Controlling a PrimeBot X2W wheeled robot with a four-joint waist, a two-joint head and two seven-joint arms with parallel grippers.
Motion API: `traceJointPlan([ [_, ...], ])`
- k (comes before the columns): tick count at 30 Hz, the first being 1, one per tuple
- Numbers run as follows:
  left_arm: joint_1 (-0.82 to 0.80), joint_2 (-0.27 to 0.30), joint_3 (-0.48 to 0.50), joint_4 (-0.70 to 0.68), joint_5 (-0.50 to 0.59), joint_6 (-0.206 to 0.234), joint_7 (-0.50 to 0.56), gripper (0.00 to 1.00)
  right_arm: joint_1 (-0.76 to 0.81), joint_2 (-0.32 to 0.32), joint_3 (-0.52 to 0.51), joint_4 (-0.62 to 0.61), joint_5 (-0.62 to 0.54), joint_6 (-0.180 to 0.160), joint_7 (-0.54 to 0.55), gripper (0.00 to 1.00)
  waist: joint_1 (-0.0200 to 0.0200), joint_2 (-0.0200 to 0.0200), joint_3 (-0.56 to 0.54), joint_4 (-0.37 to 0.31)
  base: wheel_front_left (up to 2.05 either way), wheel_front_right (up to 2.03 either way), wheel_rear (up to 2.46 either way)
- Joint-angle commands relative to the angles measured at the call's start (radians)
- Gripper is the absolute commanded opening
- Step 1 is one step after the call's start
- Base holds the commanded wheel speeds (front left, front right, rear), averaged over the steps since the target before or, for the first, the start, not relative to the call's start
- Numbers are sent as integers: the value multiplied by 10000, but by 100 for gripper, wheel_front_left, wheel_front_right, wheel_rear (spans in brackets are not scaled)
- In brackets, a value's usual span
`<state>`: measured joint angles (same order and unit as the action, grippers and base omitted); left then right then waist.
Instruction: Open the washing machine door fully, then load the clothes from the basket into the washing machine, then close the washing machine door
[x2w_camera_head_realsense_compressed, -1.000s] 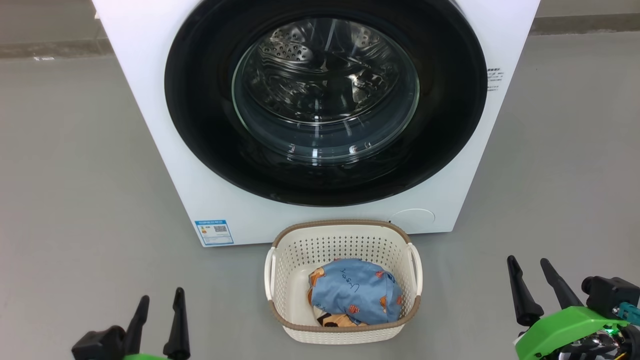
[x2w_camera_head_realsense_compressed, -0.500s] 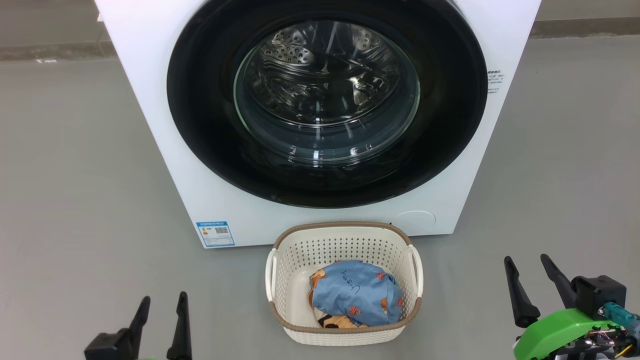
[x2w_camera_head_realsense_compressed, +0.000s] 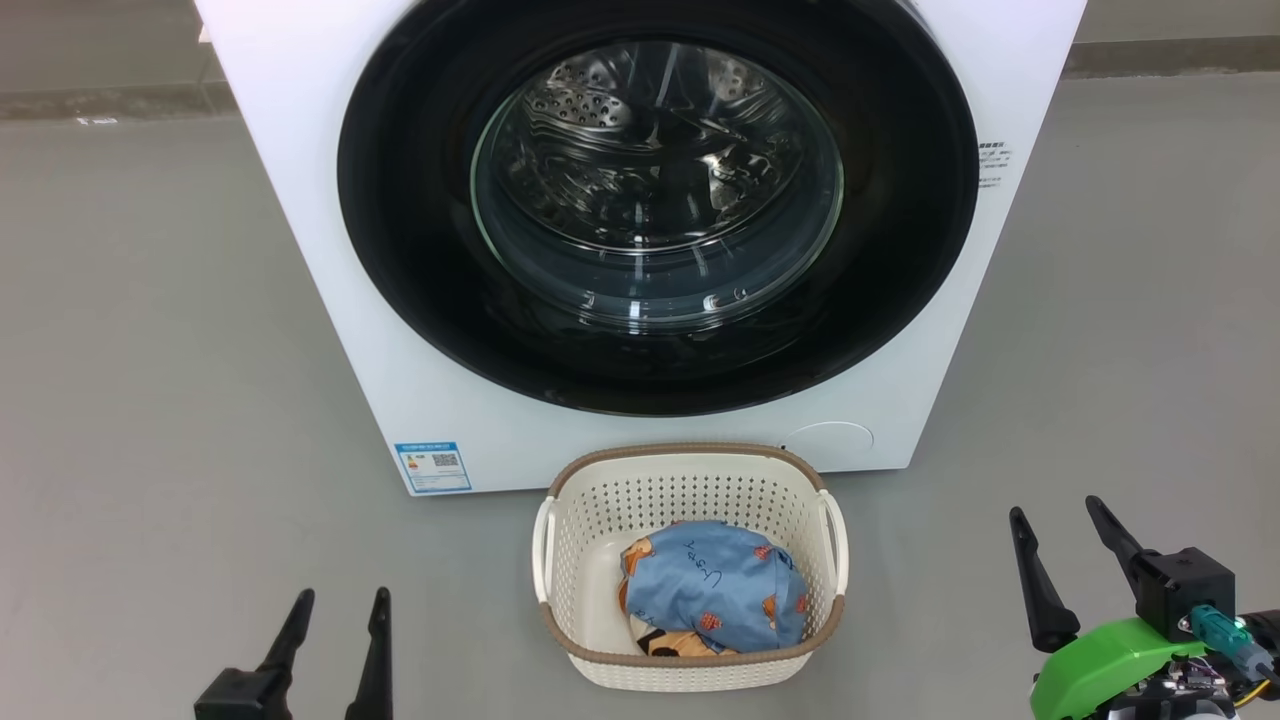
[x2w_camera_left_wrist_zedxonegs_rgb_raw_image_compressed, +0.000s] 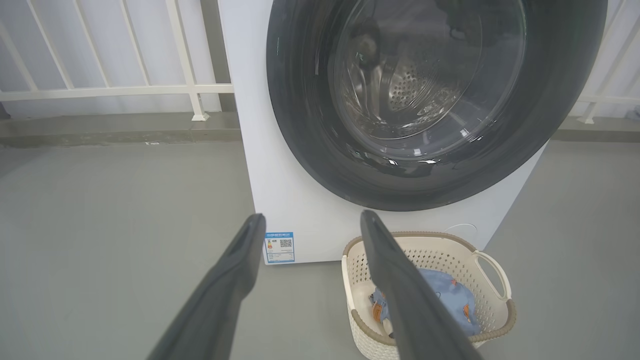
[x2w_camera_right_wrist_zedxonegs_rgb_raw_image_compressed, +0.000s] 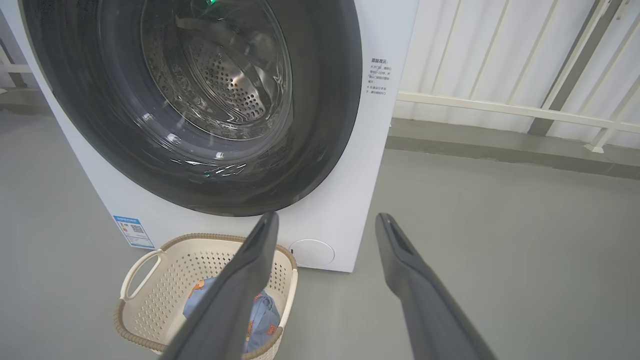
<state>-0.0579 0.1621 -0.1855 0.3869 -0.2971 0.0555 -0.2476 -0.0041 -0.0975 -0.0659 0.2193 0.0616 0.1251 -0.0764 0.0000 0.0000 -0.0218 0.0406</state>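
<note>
Cream plastic with a brown rim: the basket (x2w_camera_head_realsense_compressed: 690, 492) stood on the grey floor (x2w_camera_head_realsense_compressed: 150, 400) just in front of the washing machine (x2w_camera_head_realsense_compressed: 290, 200). In it lay the clothes (x2w_camera_head_realsense_compressed: 715, 585), a blue bundle with orange figures (it filled only part of the basket). The washing machine door (x2w_camera_head_realsense_compressed: 420, 260) was closed, and the steel drum (x2w_camera_head_realsense_compressed: 650, 150) showed through its glass. The left gripper (x2w_camera_head_realsense_compressed: 342, 598) sat low at near left, fingers spread and holding nothing. The right gripper (x2w_camera_head_realsense_compressed: 1055, 508) was at near right, fingers likewise apart. Both were well clear of the basket.
</note>
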Motion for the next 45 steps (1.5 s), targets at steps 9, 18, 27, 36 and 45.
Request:
traceJointPlan([
  [9, -468, 209, 386, -270, -40, 105, -125, 100, -127, -50, 95, -352, -44, 56, -122, 100, 0, 0, 27, -47, 0, 0, 0],
  [18, -491, 247, 263, -193, -10, 153, -84, 100, -119, -41, 74, -358, -36, 56, -113, 100, 0, 0, 10, -47, 0, 0, 0],
  [27, -536, 305, 165, -181, 89, 273, -98, 100, -122, -66, 51, -369, -9, 56, -92, 100, 0, 0, 20, -30, 35, 35, -70],
  [36, -518, 334, 144, -234, 60, 289, -116, 100, -116, -52, 27, -402, -3, 56, -80, 100, 0, 0, 4, -45, 104, 104, -207],
  [45, -511, 310, 158, -335, -76, 214, -128, 100, -85, -41, -5, -419, 22, 56, -81, 100, 0, 0, -39, -74, 120, 120, -240],
])
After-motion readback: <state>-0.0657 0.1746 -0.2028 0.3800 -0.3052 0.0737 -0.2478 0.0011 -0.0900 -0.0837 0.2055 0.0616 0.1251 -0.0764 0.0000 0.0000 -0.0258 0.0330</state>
